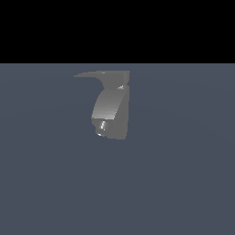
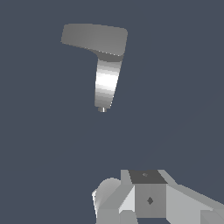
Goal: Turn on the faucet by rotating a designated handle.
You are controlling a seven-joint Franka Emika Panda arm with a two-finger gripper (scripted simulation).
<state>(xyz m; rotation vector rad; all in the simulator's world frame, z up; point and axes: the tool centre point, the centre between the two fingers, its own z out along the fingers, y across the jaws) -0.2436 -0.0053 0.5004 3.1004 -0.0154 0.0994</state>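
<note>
The faucet (image 1: 112, 110) is a chunky curved grey body standing on the blue-grey floor, with a shiny nozzle (image 1: 102, 126) at its lower end. The handle (image 1: 103, 74), a thin flat blade, tops it and tapers to a point toward the exterior view's left. No gripper appears in the exterior view. In the wrist view the handle (image 2: 94, 38) shows as a broad flat slab, with the faucet body (image 2: 107, 81) curving away from it to the nozzle (image 2: 102, 109). Blocky white and grey parts of my gripper (image 2: 146, 194) sit at the frame's edge, well apart from the faucet. Their spacing is unclear.
A plain blue-grey floor (image 1: 183, 174) surrounds the faucet on all sides. A black band fills the exterior view above the floor. No other object shows in either view.
</note>
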